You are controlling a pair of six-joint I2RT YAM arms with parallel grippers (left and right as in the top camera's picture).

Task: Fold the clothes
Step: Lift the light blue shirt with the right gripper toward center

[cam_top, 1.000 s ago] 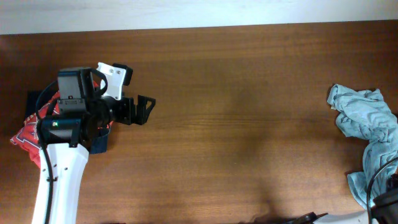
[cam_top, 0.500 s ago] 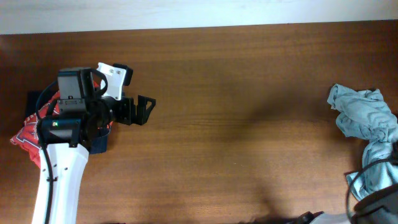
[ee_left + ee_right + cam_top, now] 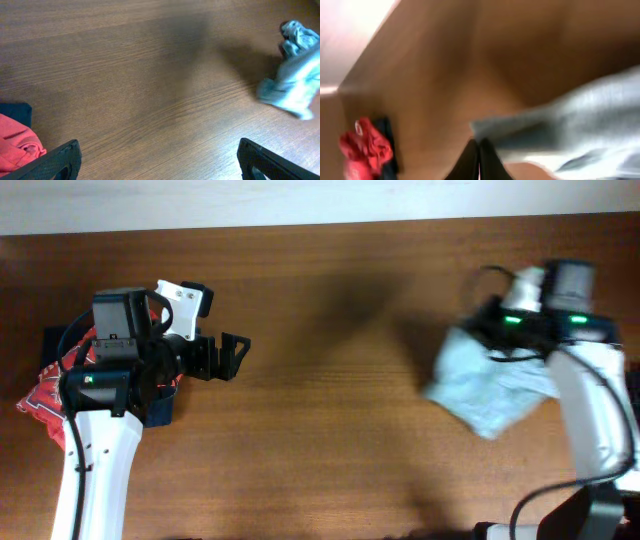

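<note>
The pale grey-green T-shirt (image 3: 490, 385) hangs bunched and motion-blurred over the right middle of the table. It also shows in the left wrist view (image 3: 295, 85) and the right wrist view (image 3: 570, 130). My right gripper (image 3: 479, 155) has its fingers pressed together at the shirt's edge and carries it; from overhead it (image 3: 487, 340) sits at the shirt's top. My left gripper (image 3: 235, 355) is open and empty at the left, its fingers (image 3: 55, 160) spread wide over bare wood.
A red printed shirt (image 3: 45, 395) lies crumpled on a dark blue cloth (image 3: 160, 412) at the table's left edge, under my left arm. It shows in the left wrist view (image 3: 15, 145) and the right wrist view (image 3: 365, 147).
My right arm has swung in from the lower right and carried the grey-green shirt from the table's right edge toward the middle. The left arm has not moved.
</note>
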